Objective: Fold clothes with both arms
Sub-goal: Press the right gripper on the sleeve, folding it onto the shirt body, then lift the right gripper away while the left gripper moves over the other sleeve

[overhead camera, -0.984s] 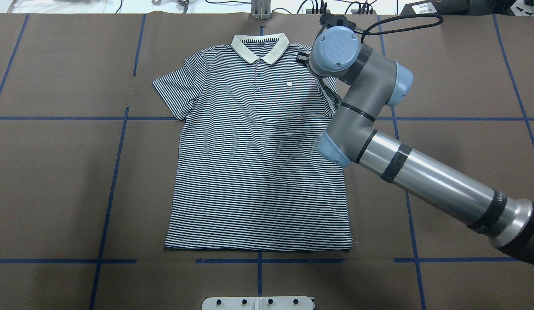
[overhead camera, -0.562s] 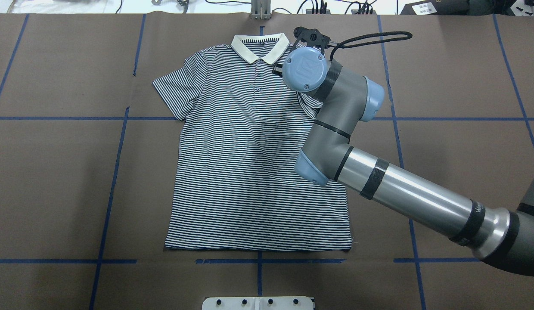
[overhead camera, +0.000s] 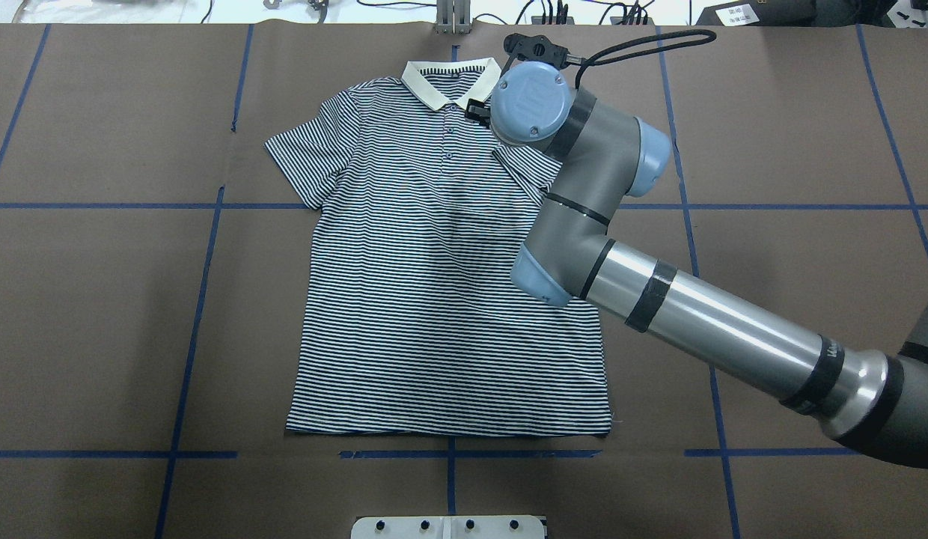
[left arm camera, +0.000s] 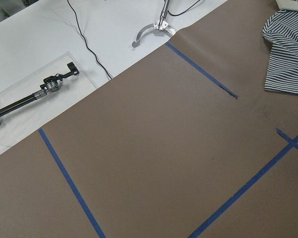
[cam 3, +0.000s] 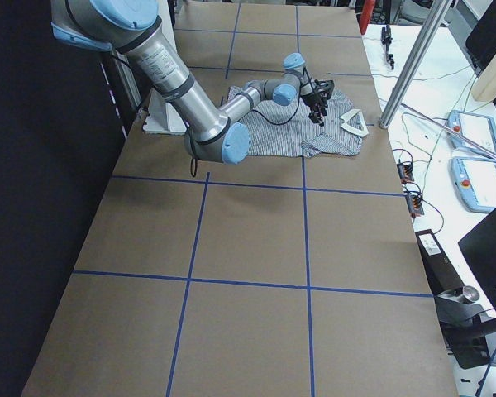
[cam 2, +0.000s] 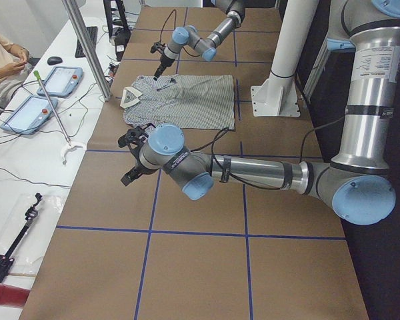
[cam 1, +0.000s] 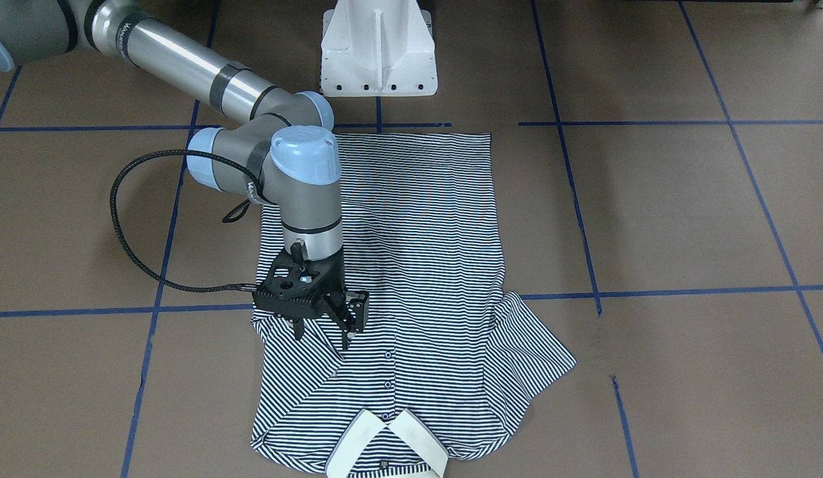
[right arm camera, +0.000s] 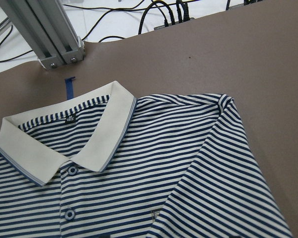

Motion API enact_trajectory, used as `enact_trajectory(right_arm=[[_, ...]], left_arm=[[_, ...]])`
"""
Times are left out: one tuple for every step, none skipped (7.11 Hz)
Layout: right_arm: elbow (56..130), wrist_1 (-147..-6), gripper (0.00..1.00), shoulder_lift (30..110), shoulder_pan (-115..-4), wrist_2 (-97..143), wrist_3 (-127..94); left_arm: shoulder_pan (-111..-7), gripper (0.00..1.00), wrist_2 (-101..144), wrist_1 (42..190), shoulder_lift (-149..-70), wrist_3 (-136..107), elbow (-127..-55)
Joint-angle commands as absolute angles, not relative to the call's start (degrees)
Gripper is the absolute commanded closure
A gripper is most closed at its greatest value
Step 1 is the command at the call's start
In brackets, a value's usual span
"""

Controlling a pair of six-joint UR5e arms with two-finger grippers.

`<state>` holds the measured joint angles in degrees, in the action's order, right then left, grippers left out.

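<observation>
The striped polo shirt (overhead camera: 434,299) lies flat and face up on the brown table, its cream collar (overhead camera: 450,84) at the far side. Its right-hand sleeve (overhead camera: 527,168) is folded inward over the chest and also shows in the right wrist view (right arm camera: 223,188). The other sleeve (overhead camera: 307,150) lies spread out. My right gripper (cam 1: 322,335) hovers just above the folded sleeve (cam 1: 299,358) with its fingers apart and nothing between them. From overhead the wrist hides it. My left gripper (cam 2: 128,159) hangs over bare table beyond the shirt's left side; I cannot tell if it is open or shut.
The white pedestal base (cam 1: 378,46) stands at the robot's edge of the table by the shirt's hem. Blue tape lines (overhead camera: 194,299) cross the brown cover. An aluminium post (right arm camera: 44,29) rises past the collar. A side bench holds tablets (cam 2: 60,80), cables and a person's hands (cam 2: 7,63).
My right arm swung left, carrying the sleeve from the shirt's outer edge onto the chest. The sleeve now lies flat there, and the wrist has shifted slightly toward the collar.
</observation>
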<state>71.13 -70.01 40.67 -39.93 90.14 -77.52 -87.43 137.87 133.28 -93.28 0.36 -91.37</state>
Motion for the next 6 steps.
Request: enact_trajectory(right_arm=[[77.8, -69.9, 0.00, 47.4, -47.1, 103.1, -66.0], [84.5, -69.9, 0.00, 54.5, -51.7, 109.6, -58.8], [89.2, -69.9, 0.00, 60.6, -56.7, 115.9, -51.1], [91.4, -69.4, 0.00, 65.3, -61.6, 121.8, -43.8], [91.6, -69.0, 0.00, 69.3, -66.6, 127.7, -35.5], [91.7, -69.0, 0.00, 73.9, -72.1, 132.9, -26.5]], left_arm=[[-82.6, 0.00, 136.9, 133.2, -94.8, -10.7, -91.7], [-79.8, 0.00, 133.4, 134.9, -95.5, -15.8, -91.8], [-76.3, 0.00, 131.4, 136.7, -97.2, -23.4, -91.8], [-72.0, 0.06, 126.7, 136.8, -99.5, -31.1, -91.4], [-66.5, 0.14, 121.5, 136.4, -102.0, -38.3, -90.9], [-62.3, 0.17, 116.2, 136.2, -105.5, -44.7, -88.8]])
